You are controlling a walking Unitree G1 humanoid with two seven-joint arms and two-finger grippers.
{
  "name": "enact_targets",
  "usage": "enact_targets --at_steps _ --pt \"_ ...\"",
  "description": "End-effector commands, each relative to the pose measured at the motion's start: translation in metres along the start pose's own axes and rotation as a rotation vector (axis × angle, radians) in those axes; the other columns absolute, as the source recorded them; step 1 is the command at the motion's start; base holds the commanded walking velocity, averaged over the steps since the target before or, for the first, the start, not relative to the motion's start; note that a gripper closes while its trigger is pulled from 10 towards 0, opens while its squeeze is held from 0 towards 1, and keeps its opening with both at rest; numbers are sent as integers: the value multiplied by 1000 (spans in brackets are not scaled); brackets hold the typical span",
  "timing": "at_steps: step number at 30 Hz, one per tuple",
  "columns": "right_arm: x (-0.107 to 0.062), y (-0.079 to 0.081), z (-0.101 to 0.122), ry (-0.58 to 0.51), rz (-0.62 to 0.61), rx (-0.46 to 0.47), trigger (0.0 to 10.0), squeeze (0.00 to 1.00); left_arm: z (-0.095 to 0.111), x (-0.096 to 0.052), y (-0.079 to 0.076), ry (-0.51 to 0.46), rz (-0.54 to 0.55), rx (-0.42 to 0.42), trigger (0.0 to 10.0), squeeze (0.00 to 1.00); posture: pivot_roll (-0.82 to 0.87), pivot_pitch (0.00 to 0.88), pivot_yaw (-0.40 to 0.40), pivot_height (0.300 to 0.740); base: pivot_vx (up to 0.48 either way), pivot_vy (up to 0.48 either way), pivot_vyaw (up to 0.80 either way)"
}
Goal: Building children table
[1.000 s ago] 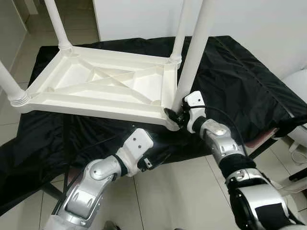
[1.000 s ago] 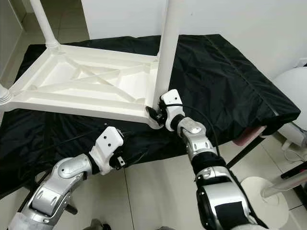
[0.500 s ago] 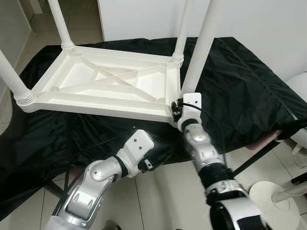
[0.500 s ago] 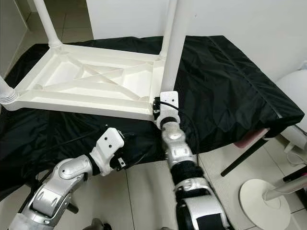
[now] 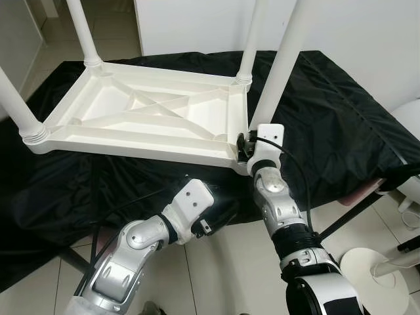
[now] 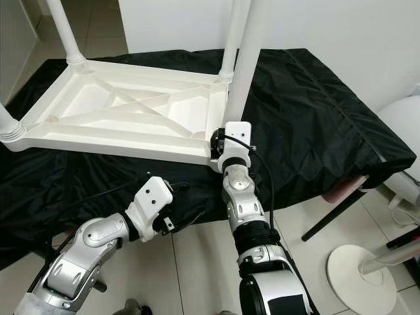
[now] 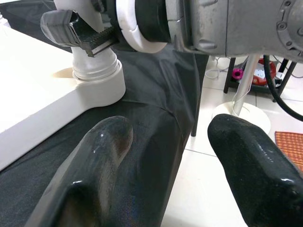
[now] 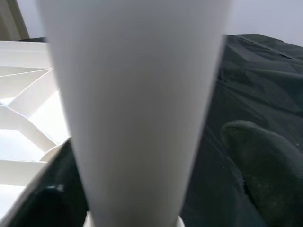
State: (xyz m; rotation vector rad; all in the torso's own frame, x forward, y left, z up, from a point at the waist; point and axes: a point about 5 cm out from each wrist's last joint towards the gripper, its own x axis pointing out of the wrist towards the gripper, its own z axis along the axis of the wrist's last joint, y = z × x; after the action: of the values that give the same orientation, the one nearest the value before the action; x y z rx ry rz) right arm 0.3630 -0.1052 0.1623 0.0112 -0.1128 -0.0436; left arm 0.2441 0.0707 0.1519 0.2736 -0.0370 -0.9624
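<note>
The white children's table (image 5: 141, 115) is lying upside down on a black cloth-covered surface (image 5: 328, 125), legs pointing up. The near-right leg (image 5: 279, 65) is standing, near its base, just above the corner socket, between the right gripper's open fingers, not gripped. The left gripper (image 7: 165, 161) is being held open and empty below the table's near edge.
</note>
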Motion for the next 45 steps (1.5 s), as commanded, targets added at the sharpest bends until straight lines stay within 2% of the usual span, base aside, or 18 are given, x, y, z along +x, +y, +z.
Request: enact_targets --at_steps 1,5,6,7,8,12,15,22,23,25,26,35,36,45 --pt "-5 -5 -4 -2 -6 26 10000 1000 -4 0 1 15 38 -1 10000 0 -31 37 -47 740 0 0 0" --pt "-9 -6 -4 -14 29 11 10000 1000 -4 -1 1 14 37 1 10000 0 -31 37 -45 740 0 0 0" --pt "-14 -6 -5 -26 57 14 10000 678 -4 -1 1 14 35 2 10000 0 -33 37 -42 740 0 0 0" --pt "-14 -6 -5 -26 57 14 10000 678 -4 -1 1 14 35 2 10000 0 -33 37 -42 740 0 0 0" --pt "-18 -7 -7 -38 81 13 10000 0 -4 0 1 13 34 2 10000 0 -33 37 -42 740 0 0 0" --pt "-43 -10 -16 -72 178 -9 10000 0 -4 -1 1 14 30 4 10000 0 -42 43 -39 740 0 0 0" --pt "-52 -12 -21 -66 187 -13 10000 0 -4 0 0 13 28 3 10000 0 -45 45 -39 740 0 0 0" --pt "-61 -12 -25 -56 219 -9 10000 0 -5 0 -1 12 26 -1 10000 0 -50 50 -40 740 0 0 0" --pt "-62 -12 -24 -60 232 -2 2549 0 -5 1 -1 11 26 -2 10000 0 -51 51 -40 740 0 0 0" --pt "-63 -12 -23 -64 243 3 2549 0 -5 1 -1 11 26 -2 10000 0 -52 52 -40 740 0 0 0" --pt "-62 -12 -21 -67 255 16 0 0 -4 1 -1 10 27 -1 10000 0 -51 54 -42 740 0 0 0" --pt "-58 -8 -16 -67 350 18 0 0 -3 2 1 5 39 6 10000 0 -45 57 -44 740 0 0 0" --pt "-57 -7 -18 -51 377 10 10000 0 -3 2 2 4 49 13 10000 0 -44 57 -45 740 0 0 0" --pt "-49 -5 -17 -30 467 -24 10000 0 -1 3 4 -2 77 41 10000 0 -43 60 -40 740 0 0 0"
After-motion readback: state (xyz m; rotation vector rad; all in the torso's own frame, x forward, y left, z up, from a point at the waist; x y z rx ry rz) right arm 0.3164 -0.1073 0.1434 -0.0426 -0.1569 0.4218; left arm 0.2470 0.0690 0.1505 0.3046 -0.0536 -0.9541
